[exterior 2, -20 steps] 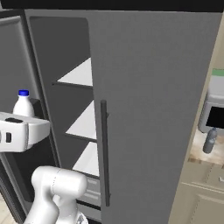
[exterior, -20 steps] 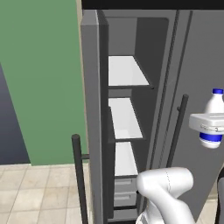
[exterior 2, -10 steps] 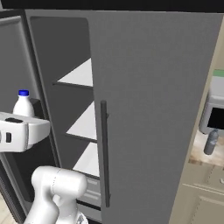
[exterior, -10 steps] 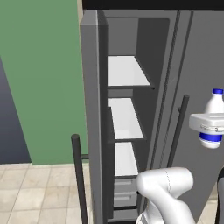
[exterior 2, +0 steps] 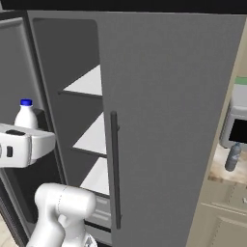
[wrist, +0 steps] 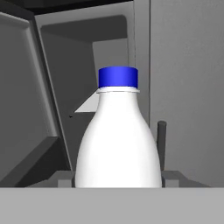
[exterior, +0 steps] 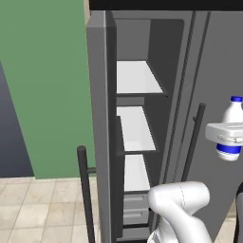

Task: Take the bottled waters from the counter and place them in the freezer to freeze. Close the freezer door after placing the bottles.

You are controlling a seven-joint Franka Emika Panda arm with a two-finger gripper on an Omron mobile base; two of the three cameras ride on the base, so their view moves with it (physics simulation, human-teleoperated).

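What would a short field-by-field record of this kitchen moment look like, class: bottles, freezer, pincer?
white bottle: upright, blue cap, held in the pincer in front of the fridge
grey bottle: standing on the counter, right of the fridge
freezer: open, white shelves bare
freezer door: swung open to the left
other fridge door: shut
step left: white bottle not yet on a shelf

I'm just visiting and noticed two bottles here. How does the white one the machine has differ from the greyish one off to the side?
The white bottle is opaque with a bright blue cap; the grey bottle looks see-through and dull. The white bottle is held up in the gripper in front of the open freezer; the grey bottle stands on the counter, untouched. Both stand upright and are capped.
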